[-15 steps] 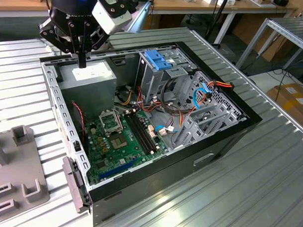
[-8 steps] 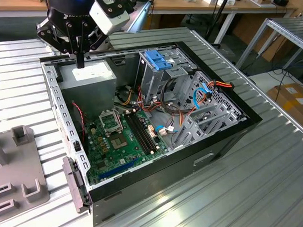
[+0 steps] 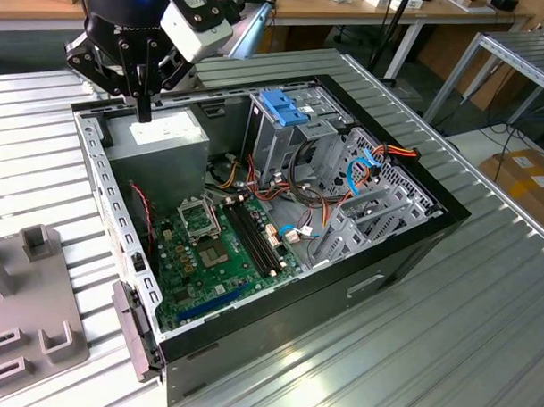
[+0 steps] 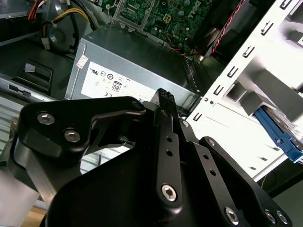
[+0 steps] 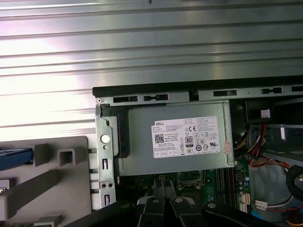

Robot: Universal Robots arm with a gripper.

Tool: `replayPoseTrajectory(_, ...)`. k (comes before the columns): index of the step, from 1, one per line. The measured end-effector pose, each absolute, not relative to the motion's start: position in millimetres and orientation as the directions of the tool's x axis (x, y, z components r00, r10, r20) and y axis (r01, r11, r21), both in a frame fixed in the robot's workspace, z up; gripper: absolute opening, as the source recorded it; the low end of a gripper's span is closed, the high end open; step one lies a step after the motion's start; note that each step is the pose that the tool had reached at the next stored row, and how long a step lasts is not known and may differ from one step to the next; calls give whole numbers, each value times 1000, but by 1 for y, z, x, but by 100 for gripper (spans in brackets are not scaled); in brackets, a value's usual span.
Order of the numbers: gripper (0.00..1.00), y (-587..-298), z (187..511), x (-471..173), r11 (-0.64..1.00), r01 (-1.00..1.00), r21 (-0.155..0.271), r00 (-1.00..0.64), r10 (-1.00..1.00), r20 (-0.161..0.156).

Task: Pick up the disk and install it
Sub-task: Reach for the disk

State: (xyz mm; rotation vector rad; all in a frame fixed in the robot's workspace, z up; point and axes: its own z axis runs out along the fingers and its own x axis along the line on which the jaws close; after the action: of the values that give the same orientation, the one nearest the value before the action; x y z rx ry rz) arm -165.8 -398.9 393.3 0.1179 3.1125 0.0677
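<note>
1. Black gripper [image 3: 145,110] points straight down over the open computer case [image 3: 277,322], at the case's far corner on the exterior view's left. Its two fingers meet at the tips with nothing between them, so it is closed and empty.
2. Right under it is the grey metal power supply [image 5: 137,146]. The gripper appears to hang just above the box rather than touch it.
3. The power supply carries a white printed label [image 5: 187,137] with small text and certification marks. No other writing stands out.
4. The disk [image 5: 14,158] is judged to be the bright blue strip lying in the grey fixture [image 5: 57,179]. This fixture stands on the ribbed metal desk [image 3: 445,352], outside the case and toward the desk's near edge on the exterior view's left. Most of the disk's metal body and its own label are out of frame.
5. From the gripper, the disk lies across the case's slotted side wall [image 5: 105,156], beyond the power supply's end. The visible blue edge runs roughly square to that wall, which suggests the long axis, but too little shows to be sure.
6. Deeper inside the case are the green motherboard [image 3: 217,246] and the blue-topped drive cage [image 3: 280,105], which is fixed and is not the disk.
7. Judged from this, the pick-up is not yet done.
</note>
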Motion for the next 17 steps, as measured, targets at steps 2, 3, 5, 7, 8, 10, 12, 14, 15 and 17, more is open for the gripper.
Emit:
replayPoseTrajectory(2, 11, -399, 393, -166, 996, 75, 44, -997, 76, -24)
replayPoseTrajectory(3, 11, -399, 393, -166, 996, 75, 44, -997, 76, -24)
replayPoseTrajectory(5, 11, -399, 393, -167, 996, 75, 44, -997, 76, -24)
replayPoseTrajectory(7, 11, -399, 393, -171, 996, 75, 44, -997, 76, -24)
replayPoseTrajectory(8, 11, -399, 393, -173, 996, 75, 44, -997, 76, -24)
replayPoseTrajectory(10, 11, -399, 393, -180, 996, 75, 44, -997, 76, -24)
replayPoseTrajectory(12, 11, -399, 393, -184, 996, 75, 44, -997, 76, -24)
replayPoseTrajectory(14, 11, -399, 393, -187, 996, 75, 44, -997, 76, -24)
replayPoseTrajectory(15, 11, -399, 393, -190, 996, 75, 44, -997, 76, -24)
replayPoseTrajectory(17, 11, -399, 393, -194, 996, 75, 44, -997, 76, -24)
